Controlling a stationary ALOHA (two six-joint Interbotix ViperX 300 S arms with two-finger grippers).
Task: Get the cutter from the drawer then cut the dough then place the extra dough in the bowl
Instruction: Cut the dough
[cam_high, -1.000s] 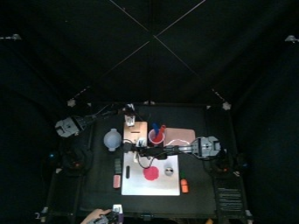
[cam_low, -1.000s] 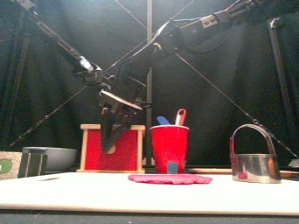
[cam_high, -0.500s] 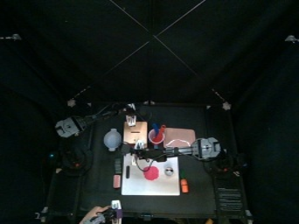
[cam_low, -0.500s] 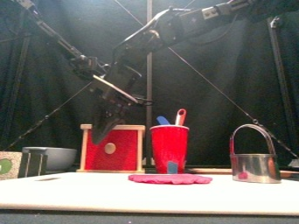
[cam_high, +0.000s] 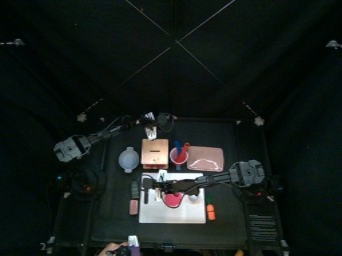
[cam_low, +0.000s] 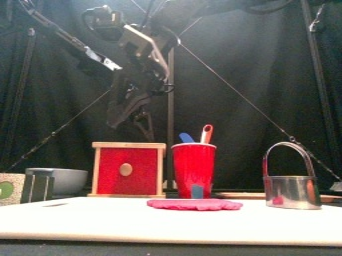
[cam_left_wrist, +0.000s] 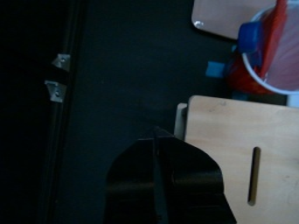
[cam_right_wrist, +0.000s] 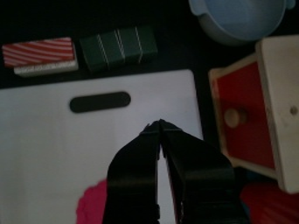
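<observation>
Stiff, light, likely slippery cutter, best pinched at its wire handle; left fingers and right fingers closed, empty.

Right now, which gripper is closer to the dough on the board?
Right. The right gripper hangs over the white board, just beside the dough. The left gripper is back by the wooden box, past the board's far edge.

Top view high overhead, front view low and level, both wrist views close, sharing the wooden box
</observation>
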